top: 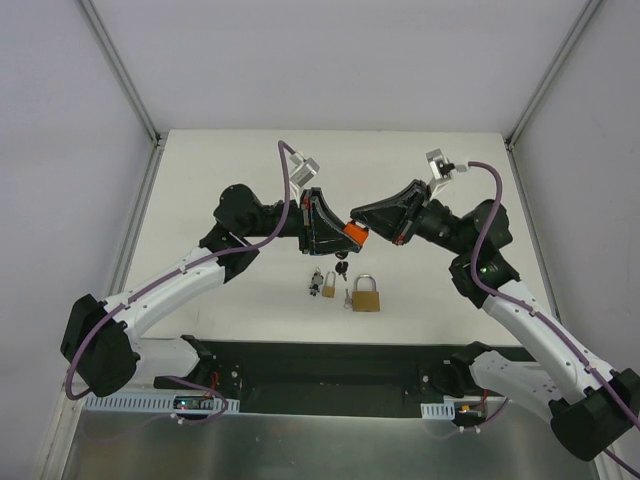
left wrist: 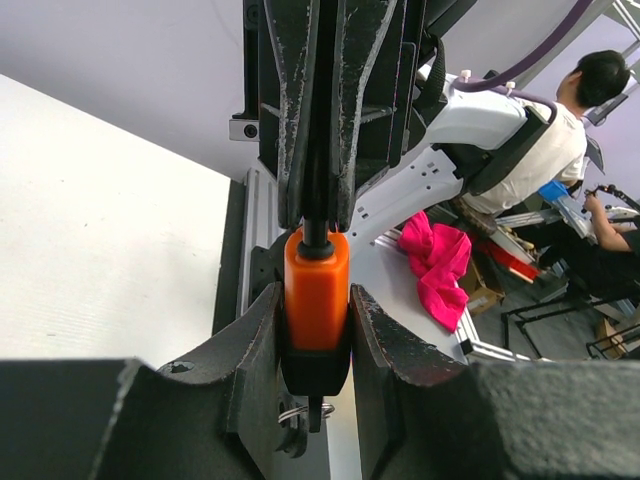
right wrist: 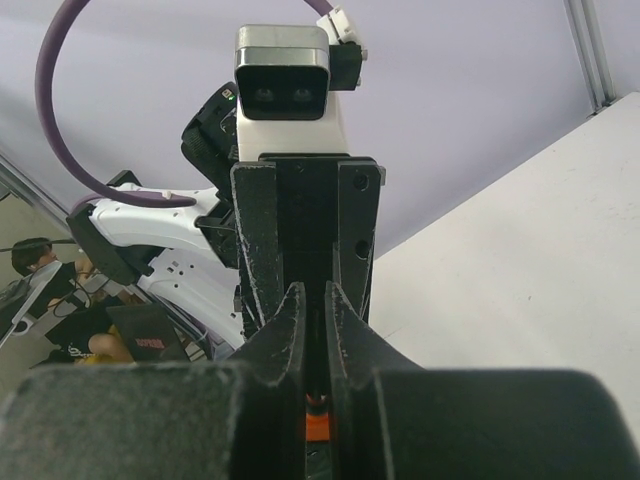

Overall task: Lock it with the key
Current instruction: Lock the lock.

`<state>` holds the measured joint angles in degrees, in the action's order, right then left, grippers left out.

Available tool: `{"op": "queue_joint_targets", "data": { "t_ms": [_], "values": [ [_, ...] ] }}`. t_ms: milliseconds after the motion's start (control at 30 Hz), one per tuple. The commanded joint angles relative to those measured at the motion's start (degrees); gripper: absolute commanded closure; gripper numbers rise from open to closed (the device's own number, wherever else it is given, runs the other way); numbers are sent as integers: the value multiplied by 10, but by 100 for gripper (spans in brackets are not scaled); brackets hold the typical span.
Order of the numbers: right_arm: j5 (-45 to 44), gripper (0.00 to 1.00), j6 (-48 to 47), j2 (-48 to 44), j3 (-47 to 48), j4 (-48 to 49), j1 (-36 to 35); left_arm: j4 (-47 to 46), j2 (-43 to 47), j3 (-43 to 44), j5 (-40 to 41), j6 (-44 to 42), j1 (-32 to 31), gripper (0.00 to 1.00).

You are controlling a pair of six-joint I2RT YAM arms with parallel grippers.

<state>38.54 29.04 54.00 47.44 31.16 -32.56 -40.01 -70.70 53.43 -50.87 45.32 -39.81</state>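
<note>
An orange padlock (top: 353, 234) with a black base is held in the air between both arms, above the table. My left gripper (top: 338, 237) is shut on its body, which shows in the left wrist view (left wrist: 316, 290) between my fingers (left wrist: 258, 345). A black key (left wrist: 317, 412) with a wire ring sticks out of the base. My right gripper (top: 366, 227) comes from the opposite side and is shut on the dark shackle (left wrist: 316, 232). In the right wrist view the right gripper (right wrist: 316, 305) is nearly closed, with a bit of the orange padlock (right wrist: 317, 425) below.
On the table (top: 250, 180) under the held lock lie a brass padlock (top: 365, 297) and a small brass padlock with keys (top: 322, 283). A black strip (top: 330, 365) runs along the near edge between the arm bases.
</note>
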Motion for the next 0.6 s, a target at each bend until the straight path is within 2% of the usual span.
{"op": "queue_joint_targets", "data": {
  "t_ms": [0, 567],
  "values": [
    [130, 99, -25, 5, -52, -130, -29, -156, 34, 60, 155, -21, 23, 100],
    [127, 99, -82, 7, -106, -188, -62, -196, -9, 121, 144, 5, 47, 100]
  ]
}}
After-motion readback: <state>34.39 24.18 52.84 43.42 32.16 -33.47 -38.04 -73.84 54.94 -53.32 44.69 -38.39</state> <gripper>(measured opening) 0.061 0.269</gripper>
